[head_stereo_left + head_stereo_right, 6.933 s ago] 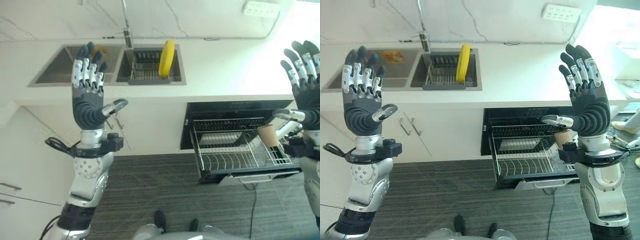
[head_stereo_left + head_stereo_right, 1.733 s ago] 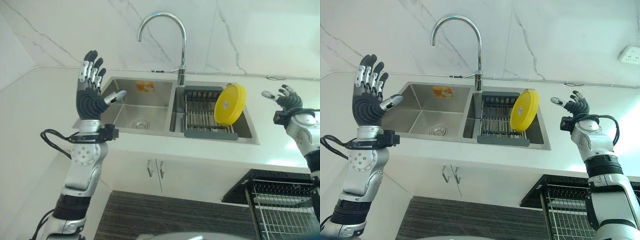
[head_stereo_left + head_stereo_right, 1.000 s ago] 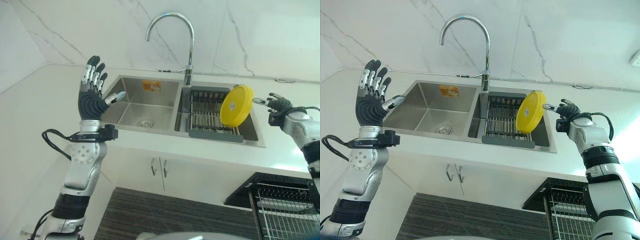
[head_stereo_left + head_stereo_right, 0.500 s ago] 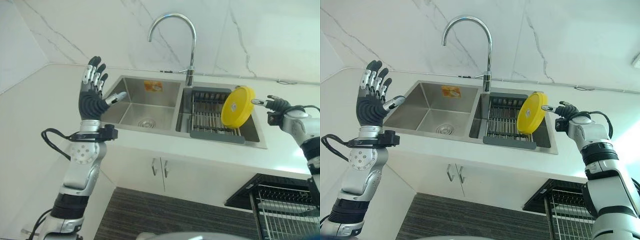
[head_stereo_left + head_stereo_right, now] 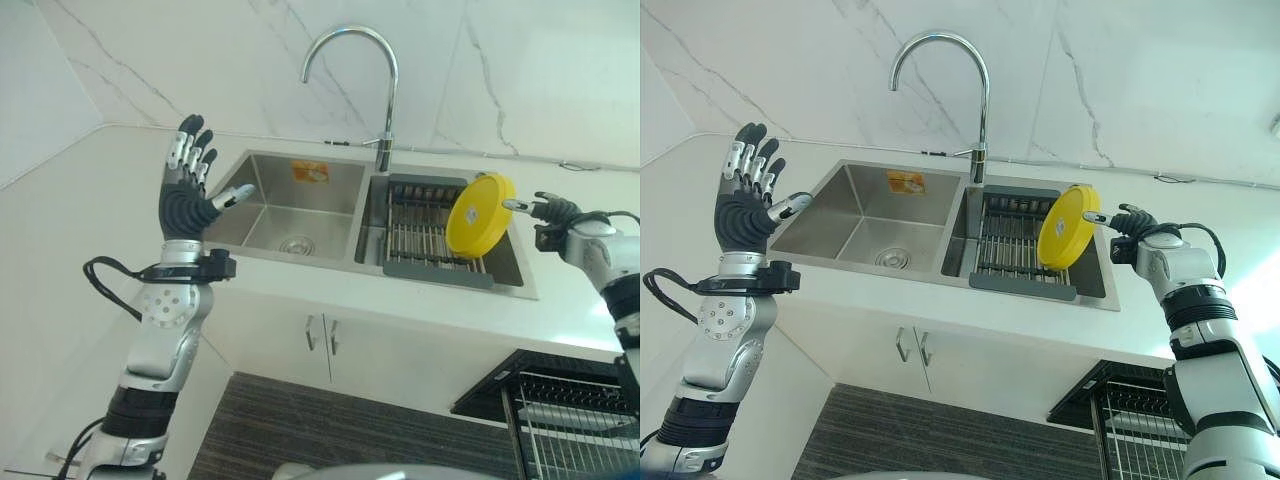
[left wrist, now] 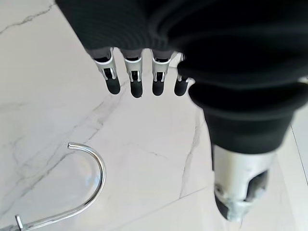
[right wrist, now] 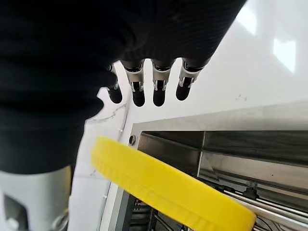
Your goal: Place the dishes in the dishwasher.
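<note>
**Right hand at the yellow plate's rim**

We see the yellow plate point(image 5: 1068, 240) standing on edge, tilted, in the dark dish rack point(image 5: 1015, 250) inside the sink's right basin point(image 5: 510, 262). Our right hand point(image 5: 1133, 222) sits at the plate's upper right edge, thumb tip at the rim; in the right wrist view its fingers point(image 7: 160, 85) reach straight past the plate, not curled round it. Our left hand point(image 5: 184, 195) is raised over the white worktop point(image 5: 80, 190), left of the left basin point(image 5: 285, 205), fingers straight and spread, holding nothing. The curved tap point(image 5: 355, 70) rises behind the divide between basins. An orange sticker point(image 5: 311, 171) marks the left basin's back wall; we cannot read it. The dishwasher rack point(image 5: 575, 425) stands pulled out at lower right, below the worktop's edge.
</note>
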